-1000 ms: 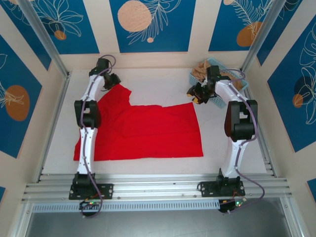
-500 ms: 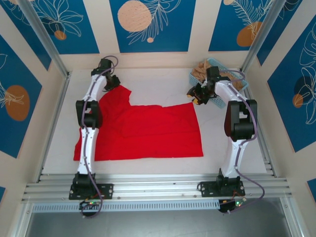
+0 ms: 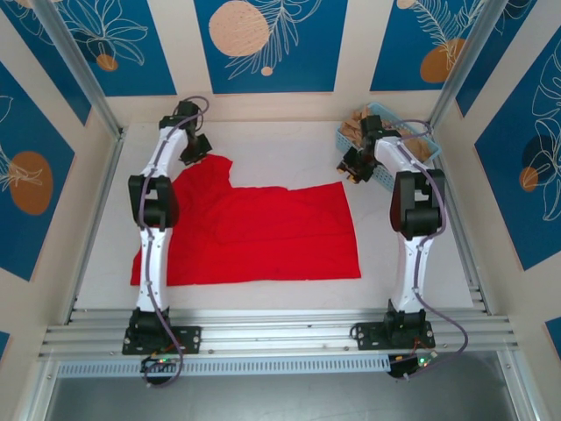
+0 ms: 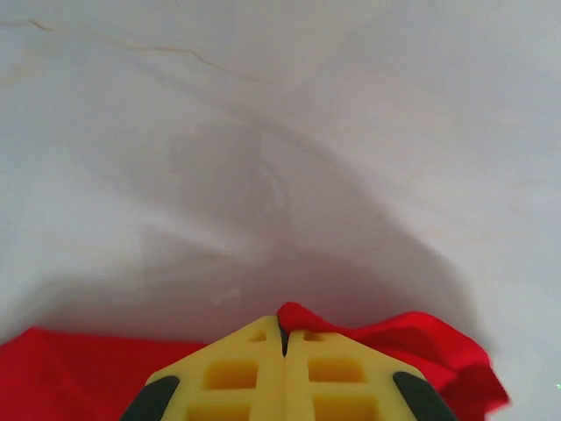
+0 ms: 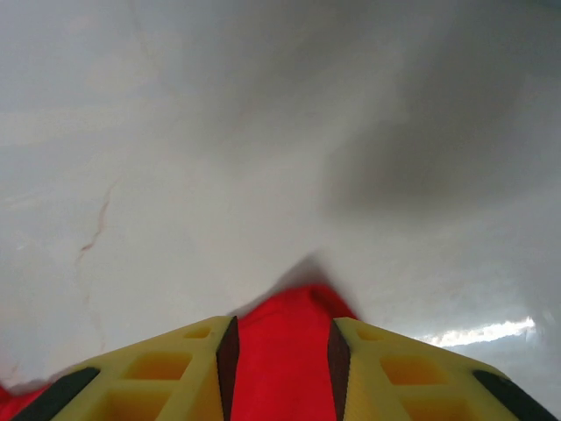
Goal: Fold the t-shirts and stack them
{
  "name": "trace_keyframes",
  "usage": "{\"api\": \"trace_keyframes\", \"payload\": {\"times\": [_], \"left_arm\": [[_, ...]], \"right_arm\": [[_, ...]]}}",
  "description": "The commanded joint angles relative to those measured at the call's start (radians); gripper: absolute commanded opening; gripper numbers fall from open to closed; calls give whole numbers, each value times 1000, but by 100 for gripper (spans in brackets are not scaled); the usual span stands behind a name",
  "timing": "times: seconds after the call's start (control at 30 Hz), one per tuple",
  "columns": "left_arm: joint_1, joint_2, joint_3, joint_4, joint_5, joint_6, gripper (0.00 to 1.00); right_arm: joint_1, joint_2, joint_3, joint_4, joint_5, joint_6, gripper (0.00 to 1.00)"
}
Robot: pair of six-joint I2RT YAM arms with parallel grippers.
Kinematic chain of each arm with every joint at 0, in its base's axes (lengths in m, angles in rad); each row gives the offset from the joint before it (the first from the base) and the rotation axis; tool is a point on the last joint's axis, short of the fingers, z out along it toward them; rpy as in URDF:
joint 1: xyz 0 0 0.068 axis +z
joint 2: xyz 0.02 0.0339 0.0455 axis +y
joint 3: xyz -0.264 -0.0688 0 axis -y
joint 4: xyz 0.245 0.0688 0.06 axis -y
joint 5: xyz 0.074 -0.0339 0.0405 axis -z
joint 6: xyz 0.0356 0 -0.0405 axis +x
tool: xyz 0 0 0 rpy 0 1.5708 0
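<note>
**Operator:** Where's the shirt?

**Spotter:** Your red t-shirt (image 3: 263,232) lies spread across the white surface (image 3: 280,153) between the two arms. Most of it is flat, with its long near edge towards the bases. Its far-left part runs up to a peak, and your left arm crosses over its left side. No print shows on the upper face from the top camera.

**Operator:** And my left fingers?

**Spotter:** Your left gripper (image 3: 198,151) sits at that far-left peak. On the left wrist camera (image 4: 282,338) the yellow fingers (image 4: 230,373) are pressed tight together. A lip of red cloth pokes out just past their tips, so you're clamped on the t-shirt there.

**Operator:** Right side?

**Spotter:** Your right gripper (image 3: 352,168) is at the shirt's far-right corner, just beside the light blue basket (image 3: 383,181). On the right wrist camera (image 5: 282,323) the fingers (image 5: 175,360) stand apart. Red cloth fills the gap from pad to pad and tapers to a point beyond the tips. I can't tell whether the pads are pressing on it.

**Operator:** The other shirts?

**Spotter:** The tan t-shirts (image 3: 355,124) are bunched in the far end of the basket, at the far right of the surface.
</note>
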Motion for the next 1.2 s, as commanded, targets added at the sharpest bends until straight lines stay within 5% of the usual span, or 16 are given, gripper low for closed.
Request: {"api": "trace_keyframes", "payload": {"times": [0.0,0.3,0.6,1.17], "left_arm": [[21,-67,-10,-24,2,-13,0],[43,-93,-9,-28,42,1,0],[45,-114,-9,-35,98,12,0],[41,-171,-44,-39,126,-7,0]], "right_arm": [[17,60,67,-85,42,-15,33],[50,130,141,-129,30,-12,29],[79,-107,-60,20,234,-62,37],[-86,143,348,-174,167,-106,30]]}}
